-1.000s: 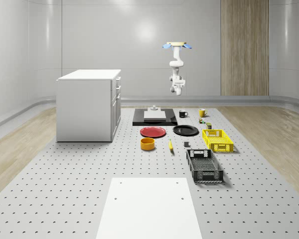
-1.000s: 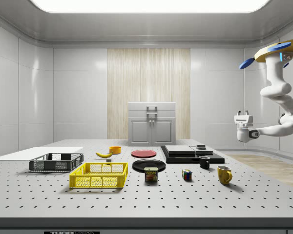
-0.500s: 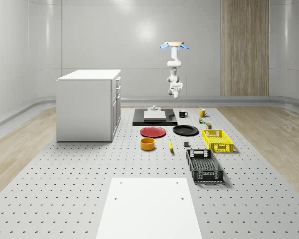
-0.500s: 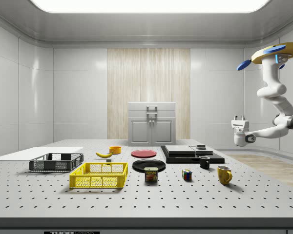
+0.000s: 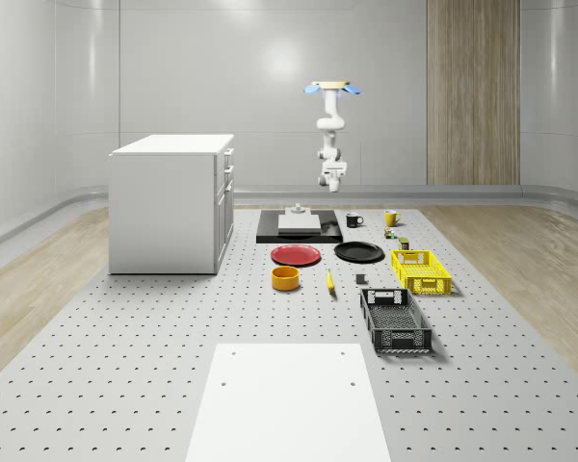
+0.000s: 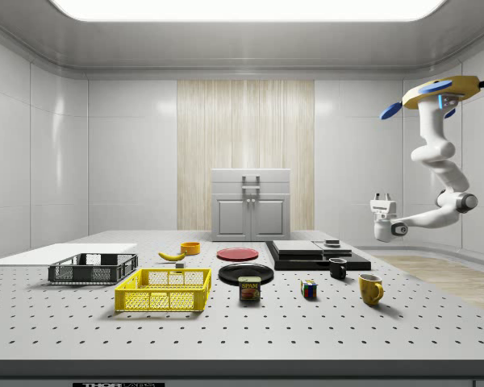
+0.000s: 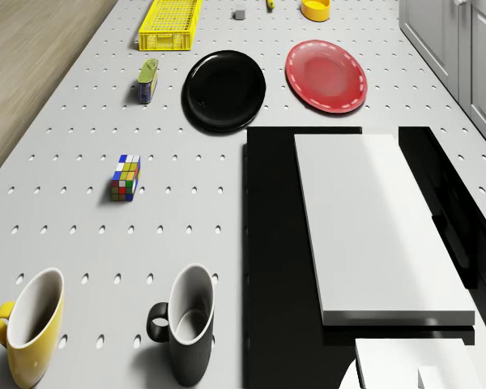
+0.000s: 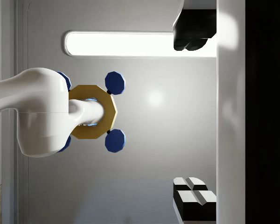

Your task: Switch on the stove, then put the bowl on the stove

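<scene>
The stove is a black base carrying a white slab, at the table's far end. The orange bowl stands on the table nearer the camera, past the red plate; it also shows as bowl and bowl. The drone hovers high behind the stove's far edge, drone right of the stove in the side view. Its white arm bends down and forward. The gripper points upward, open and holding nothing, just beyond and above the stove. In the wrist view the gripper faces the ceiling and the drone's underside.
A white cabinet stands at the whole-scene view's left of the stove. A red plate, black plate, black mug, yellow mug, cube, can, yellow crate, black crate and banana lie around.
Drone and arm have shifted toward the stove, leftward in both the side view and the whole-scene view. The gripper has come a little lower. The table's objects have stayed put.
</scene>
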Available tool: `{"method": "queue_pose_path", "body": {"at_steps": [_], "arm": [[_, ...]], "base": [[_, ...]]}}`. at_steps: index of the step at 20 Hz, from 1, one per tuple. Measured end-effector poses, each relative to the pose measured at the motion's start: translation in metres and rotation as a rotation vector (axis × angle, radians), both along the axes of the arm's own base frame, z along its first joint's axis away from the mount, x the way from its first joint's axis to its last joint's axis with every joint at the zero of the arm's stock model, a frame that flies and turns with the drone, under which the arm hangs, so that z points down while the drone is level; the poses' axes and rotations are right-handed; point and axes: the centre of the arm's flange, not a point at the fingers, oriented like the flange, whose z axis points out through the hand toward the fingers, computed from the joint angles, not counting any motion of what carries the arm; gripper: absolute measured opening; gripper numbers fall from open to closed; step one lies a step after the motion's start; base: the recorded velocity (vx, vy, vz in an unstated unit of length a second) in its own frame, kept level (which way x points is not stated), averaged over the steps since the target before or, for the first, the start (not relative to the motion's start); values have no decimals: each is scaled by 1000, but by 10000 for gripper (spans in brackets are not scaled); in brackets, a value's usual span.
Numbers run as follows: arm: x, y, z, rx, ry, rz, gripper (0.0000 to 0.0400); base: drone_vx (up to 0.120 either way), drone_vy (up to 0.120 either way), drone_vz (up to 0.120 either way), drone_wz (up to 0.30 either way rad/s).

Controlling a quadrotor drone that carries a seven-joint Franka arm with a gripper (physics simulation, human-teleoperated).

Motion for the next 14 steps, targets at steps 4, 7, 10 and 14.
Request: {"method": "queue_pose_path", "body": {"at_steps": [4,7,10,14], "arm": [[0,0,0,0,-3,0,400],[0,0,1,-1,-5,0,400],[-1,0,1,-1,-8,0,400],[-1,0,1,-3,-11,0,400]], "base": [[80,-120,0,0],[0,-120,0,0],[0,-120,0,0],[0,-120,0,0]]}}
